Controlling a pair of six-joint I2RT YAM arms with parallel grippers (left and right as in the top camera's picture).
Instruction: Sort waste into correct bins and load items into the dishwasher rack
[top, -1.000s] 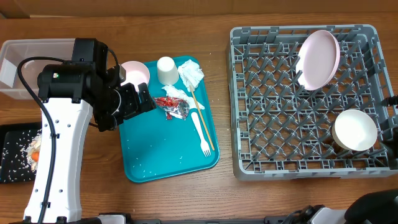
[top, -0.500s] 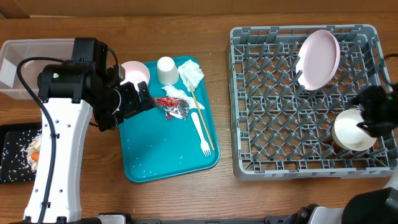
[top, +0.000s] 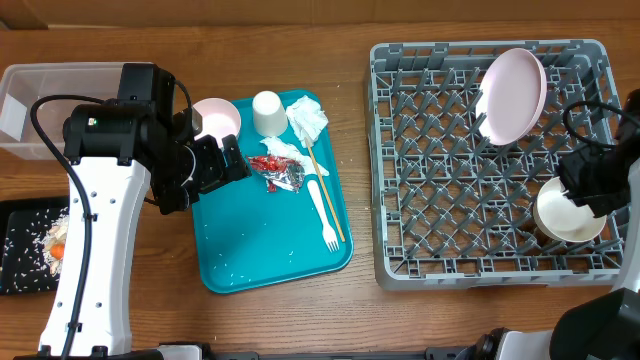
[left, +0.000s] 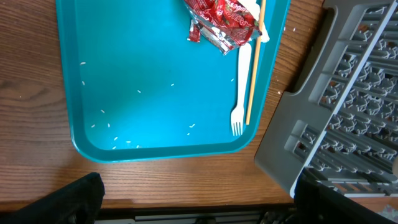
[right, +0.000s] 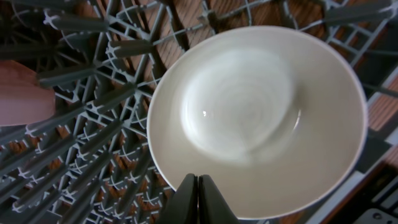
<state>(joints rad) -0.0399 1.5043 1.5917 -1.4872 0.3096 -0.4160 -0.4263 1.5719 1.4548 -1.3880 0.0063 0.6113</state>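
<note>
R gripper (right: 197, 199) fingers pinched together, empty, above bowl (right: 255, 118). The bowl is propped among pegs at rack's (top: 440, 200) 4 o'clock corner, prob. to drain. L gripper (left: 205, 198) spread wide, empty, over teal tray (left: 155, 74). Foil wrapper (left: 224, 25) at its 12 o'clock, likely next pick.

Glossy white bowl (right: 258, 118); matt grey plastic rack (top: 440, 180); smooth teal tray (left: 155, 81); crinkled foil wrapper (left: 224, 22).

Grey rack (top: 378, 150), teal tray (top: 260, 240), white bowl (right: 261, 124)
</note>
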